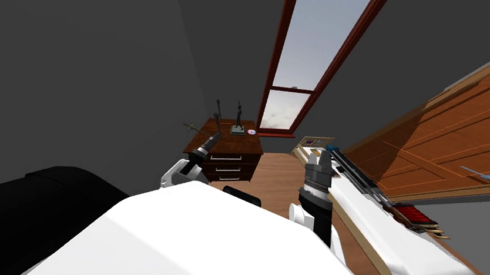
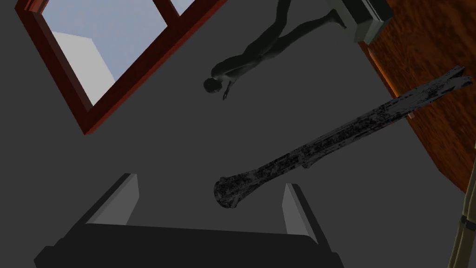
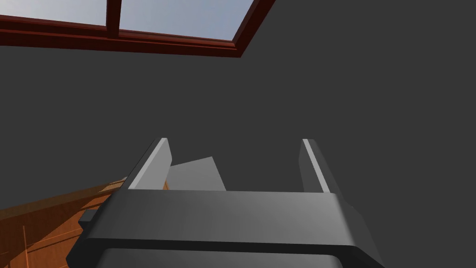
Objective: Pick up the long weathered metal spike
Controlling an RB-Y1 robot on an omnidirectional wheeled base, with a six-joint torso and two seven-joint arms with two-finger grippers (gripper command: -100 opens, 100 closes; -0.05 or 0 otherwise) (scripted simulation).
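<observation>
Spike (image 2: 325,144) (dark, pitted) is seen w/ its far tip on the wooden nightstand (image 2: 427,70) and its thick end beyond the spread fingers of the left gripper (image 2: 209,181), nothing gripped. Right gripper (image 3: 234,139) is likewise held wide open, empty.

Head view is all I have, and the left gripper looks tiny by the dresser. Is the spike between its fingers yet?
Observer: The spike's knobbed end is still beyond the left gripper's fingers, which stand open and are not pressing it.
Operator: Which way does it run from there?
Observer: Away from the gripper. Its ragged far end reaches the brown dresser top.
Operator: And the right gripper?
Observer: The right gripper is open, with nothing between its fingers.
</observation>
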